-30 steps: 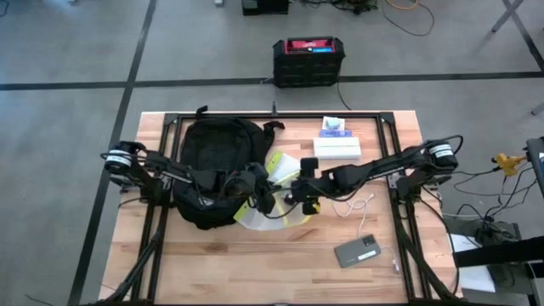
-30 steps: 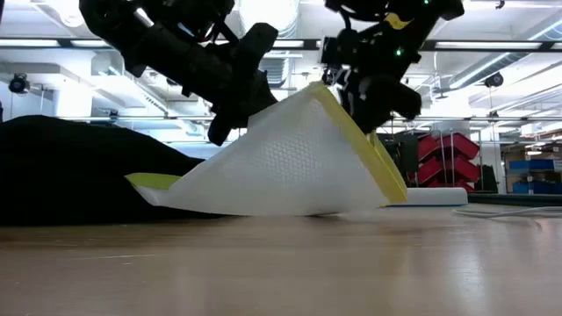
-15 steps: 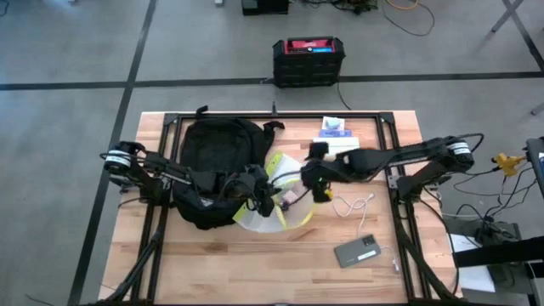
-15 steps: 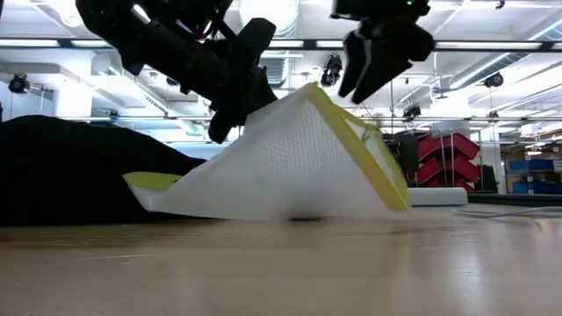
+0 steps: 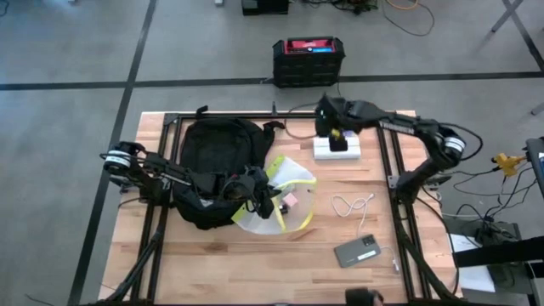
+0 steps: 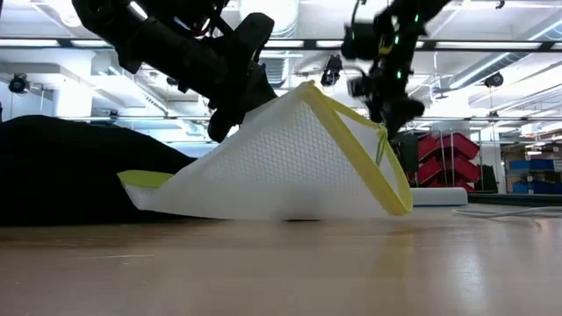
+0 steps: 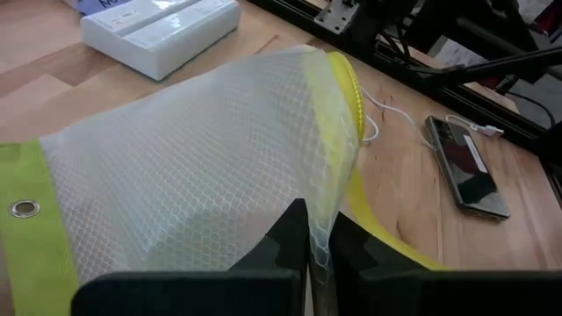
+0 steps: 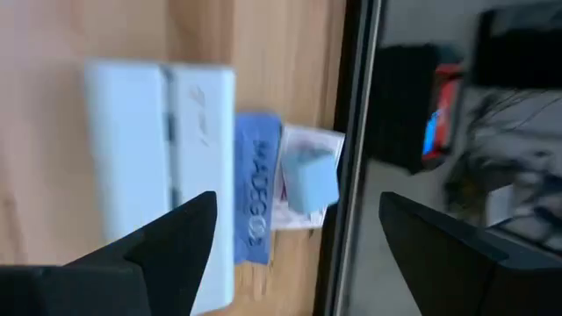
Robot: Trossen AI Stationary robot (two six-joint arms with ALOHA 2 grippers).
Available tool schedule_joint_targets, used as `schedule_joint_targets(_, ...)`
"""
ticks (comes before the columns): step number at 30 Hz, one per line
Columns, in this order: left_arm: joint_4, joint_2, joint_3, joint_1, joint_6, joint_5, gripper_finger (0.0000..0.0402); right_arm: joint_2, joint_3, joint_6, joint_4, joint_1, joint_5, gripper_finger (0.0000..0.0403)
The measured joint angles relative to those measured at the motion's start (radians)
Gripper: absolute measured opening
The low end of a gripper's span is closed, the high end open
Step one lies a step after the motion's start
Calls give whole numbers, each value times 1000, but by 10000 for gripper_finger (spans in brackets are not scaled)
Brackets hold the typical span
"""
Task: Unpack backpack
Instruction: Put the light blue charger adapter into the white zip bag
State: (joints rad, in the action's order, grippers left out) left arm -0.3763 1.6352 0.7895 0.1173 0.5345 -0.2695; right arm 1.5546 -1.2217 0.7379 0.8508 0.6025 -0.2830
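The black backpack [image 5: 217, 157] lies flat on the table's left half. Beside it on its right is a white mesh pouch with yellow trim [image 5: 287, 194], raised like a tent [image 6: 290, 162]. My left gripper [image 5: 263, 201] is shut on it, reaching across the backpack from the left. My right gripper [image 5: 334, 127] hangs open near the table's far edge, above a white box [image 8: 162, 149], and touches nothing. My left gripper pinches the pouch's mesh [image 7: 318, 239] between its two fingers [image 7: 288, 235], just beside the yellow zip edge. The fingers slant down from the table's left. The pinched spot is held up as a peak, and the pouch's lower edge [image 6: 281, 213] rests on the table.
The white box [image 5: 337, 147] and a blue packet [image 8: 255, 189] lie at the far right. A white cable [image 5: 353, 205] and a phone [image 5: 358, 252] lie on the right half, nearer the front. A black box with a red top [image 5: 308, 59] stands on the floor beyond the table.
My right gripper has left the pouch's yellow edge, risen, and swung toward the table's far edge until it hangs above the white box. The pouch stays tented in my left gripper, and its right side has sagged a little.
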Motion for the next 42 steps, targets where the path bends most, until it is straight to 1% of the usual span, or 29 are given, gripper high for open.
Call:
schedule_joint_targets(2,-1,0,0,0,-1,0,0,42,0,51,-7,63,29,292)
schedule_joint_targets(4,0,0,0,0,-1,0,0,83,0,106,-31,109,34,284)
schedule_joint_targets(8,1,0,0,0,-6,-8,0,150,0,213,-93,167,39,266)
schedule_joint_targets(14,0,11,0,0,-6,-9,0,218,0,311,-163,197,39,246)
schedule_joint_targets(20,-9,72,-1,0,11,-9,0,255,0,378,-212,200,29,234)
schedule_joint_targets(25,-48,105,-1,0,28,-9,0,298,0,374,-203,217,33,235)
schedule_joint_targets(29,-60,107,-1,-1,28,-9,0,320,-4,349,-206,223,47,232)
schedule_joint_targets(32,-60,107,-1,-1,28,-9,0,320,-4,320,-205,223,59,217)
schedule_joint_targets(37,-60,107,-1,-3,25,-9,0,302,-2,242,-188,219,91,162)
schedule_joint_targets(42,-67,107,-1,-4,25,-8,0,268,3,146,-100,202,120,161)
